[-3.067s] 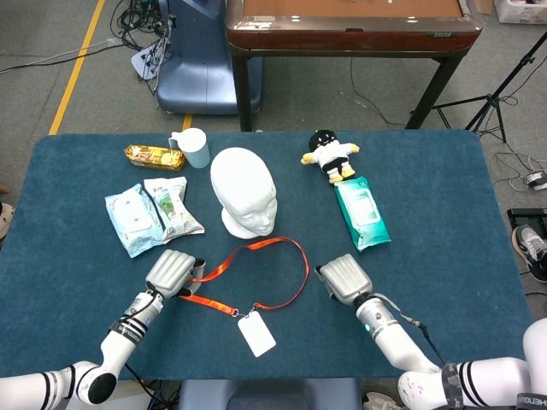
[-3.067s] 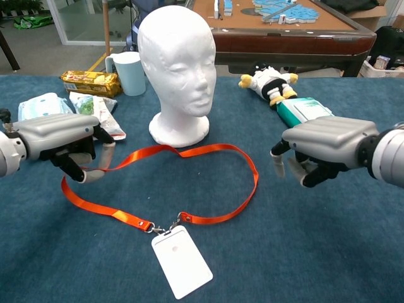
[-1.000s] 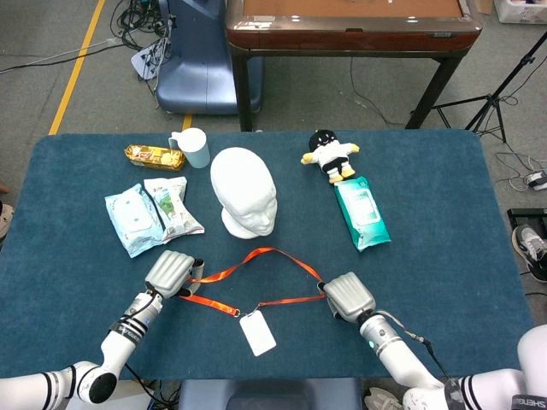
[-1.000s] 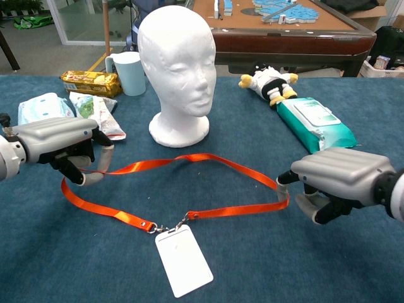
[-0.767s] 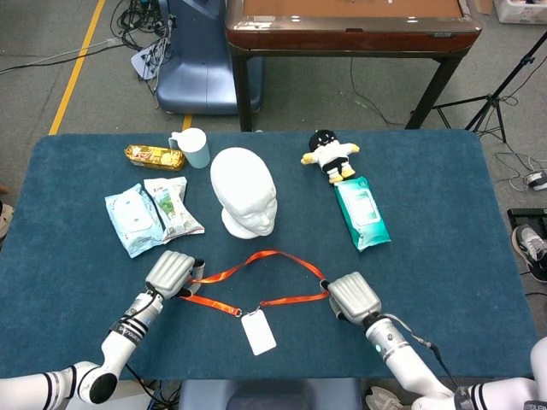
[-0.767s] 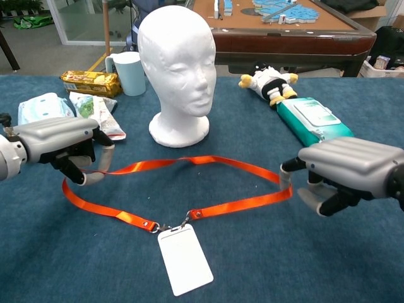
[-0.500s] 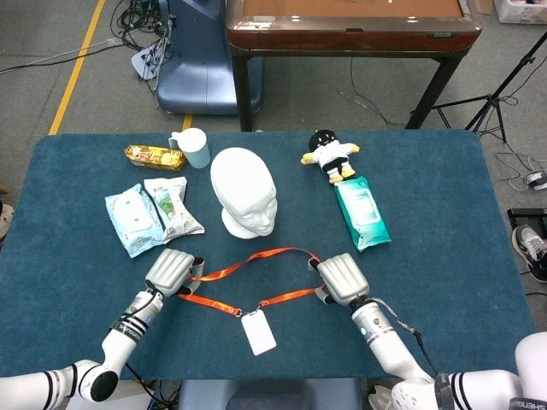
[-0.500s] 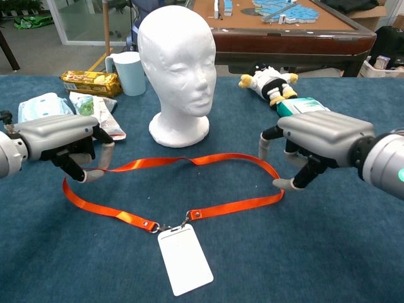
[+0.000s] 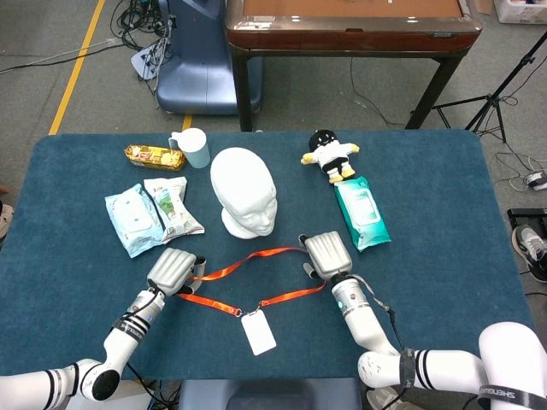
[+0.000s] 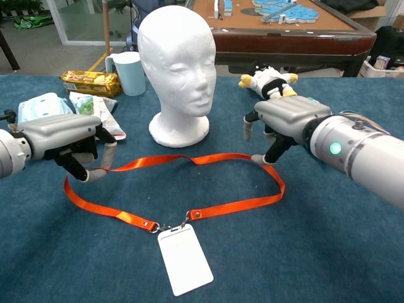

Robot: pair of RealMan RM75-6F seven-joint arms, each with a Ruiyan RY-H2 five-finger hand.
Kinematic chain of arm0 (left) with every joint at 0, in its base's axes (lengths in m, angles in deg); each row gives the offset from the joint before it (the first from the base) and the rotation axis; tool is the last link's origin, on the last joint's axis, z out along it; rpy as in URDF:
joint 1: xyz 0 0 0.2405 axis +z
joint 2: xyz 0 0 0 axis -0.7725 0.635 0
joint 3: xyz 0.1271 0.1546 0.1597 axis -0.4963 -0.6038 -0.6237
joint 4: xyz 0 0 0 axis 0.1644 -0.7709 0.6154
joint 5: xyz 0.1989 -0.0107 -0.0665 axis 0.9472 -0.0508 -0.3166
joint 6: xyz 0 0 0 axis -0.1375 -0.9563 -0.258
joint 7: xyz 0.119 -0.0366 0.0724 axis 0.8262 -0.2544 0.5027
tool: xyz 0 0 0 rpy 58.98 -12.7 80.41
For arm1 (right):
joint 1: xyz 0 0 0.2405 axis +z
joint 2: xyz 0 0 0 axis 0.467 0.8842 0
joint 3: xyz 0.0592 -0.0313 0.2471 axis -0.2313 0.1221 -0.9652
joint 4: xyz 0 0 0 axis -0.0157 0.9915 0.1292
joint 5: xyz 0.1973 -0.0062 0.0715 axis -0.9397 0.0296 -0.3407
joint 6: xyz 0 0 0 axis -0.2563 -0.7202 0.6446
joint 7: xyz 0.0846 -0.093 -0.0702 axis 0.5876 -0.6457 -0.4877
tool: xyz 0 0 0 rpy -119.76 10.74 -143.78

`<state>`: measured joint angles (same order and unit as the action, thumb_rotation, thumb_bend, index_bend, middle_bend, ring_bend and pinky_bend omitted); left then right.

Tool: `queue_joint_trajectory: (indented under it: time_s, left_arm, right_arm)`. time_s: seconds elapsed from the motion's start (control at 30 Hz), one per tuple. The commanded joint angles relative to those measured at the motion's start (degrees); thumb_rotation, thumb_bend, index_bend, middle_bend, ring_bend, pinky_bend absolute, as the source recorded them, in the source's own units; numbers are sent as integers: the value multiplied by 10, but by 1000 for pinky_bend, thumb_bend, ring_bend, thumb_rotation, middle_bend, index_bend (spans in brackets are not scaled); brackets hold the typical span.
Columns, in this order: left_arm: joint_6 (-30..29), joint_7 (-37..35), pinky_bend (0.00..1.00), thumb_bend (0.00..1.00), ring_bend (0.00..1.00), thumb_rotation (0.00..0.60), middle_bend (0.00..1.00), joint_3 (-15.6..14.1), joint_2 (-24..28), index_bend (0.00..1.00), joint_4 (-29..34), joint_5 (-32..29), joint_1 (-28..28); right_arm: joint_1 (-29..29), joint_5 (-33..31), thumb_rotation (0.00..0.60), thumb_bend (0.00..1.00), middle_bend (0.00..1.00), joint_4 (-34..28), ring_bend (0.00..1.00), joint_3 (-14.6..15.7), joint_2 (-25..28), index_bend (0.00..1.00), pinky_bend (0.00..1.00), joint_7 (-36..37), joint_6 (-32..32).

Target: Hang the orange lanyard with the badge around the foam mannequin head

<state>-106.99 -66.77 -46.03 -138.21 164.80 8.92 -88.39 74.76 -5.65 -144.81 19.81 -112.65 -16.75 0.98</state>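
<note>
Badge (image 10: 185,258): a white card lying flat on the blue table (image 9: 444,256), nearest the robot, clipped to the lanyard's low end.
Lanyard (image 10: 233,204): an orange loop spread flat on the cloth between the two hands, in front of the head; no part of it is round the head yet.
Left hand (image 10: 66,145): set at the loop's left end, fingers curled down over the strap; the strap is seen running in under the fingertips (image 10: 96,176), but whether it is truly pinched cannot be told.
Right hand (image 10: 278,126): held above the loop's far right bend, fingers bent downward and spread apart; one fingertip is down at the strap or just beside it, contact not clear. Nothing is seen clasped in it.
Head (image 10: 178,69): white foam mannequin head, upright on its base, just beyond the loop, face turned toward the robot.
Wipes, left (image 9: 132,219): two packs lying side by side, left of the head.
Wipes, right (image 9: 361,212): a green pack beyond the right hand.
Toy (image 9: 328,155): a small plush figure lying past the green pack.
Cup (image 9: 192,147): pale blue, standing behind the head to the left.
Snack pack (image 9: 153,155): gold, just left of the cup.
</note>
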Motion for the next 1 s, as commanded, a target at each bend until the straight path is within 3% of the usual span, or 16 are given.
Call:
queue_joint_trajectory:
  time_s: [0.03,0.33,1.0]
  left_arm:
    - [0,1,891,398,1000,600,1000,0,0,622,1,-1,0]
    - [0,3,891,397,1000,600,1000,0,0,622,0,-6,-1]
    - [1,-8,891,397,1000,600,1000,-3,2,622,-6,-3,2]
  right_arm:
    - [22,-26,600,324,921,34,1000,-17,-25,385,1000,-22,17]
    - [63,-74,600,344,922,106,1000,-36,-75,406,1000,-47,58]
    - [94,-101,600,385,926,157,1000,-41,-115,475,1000,-53,75]
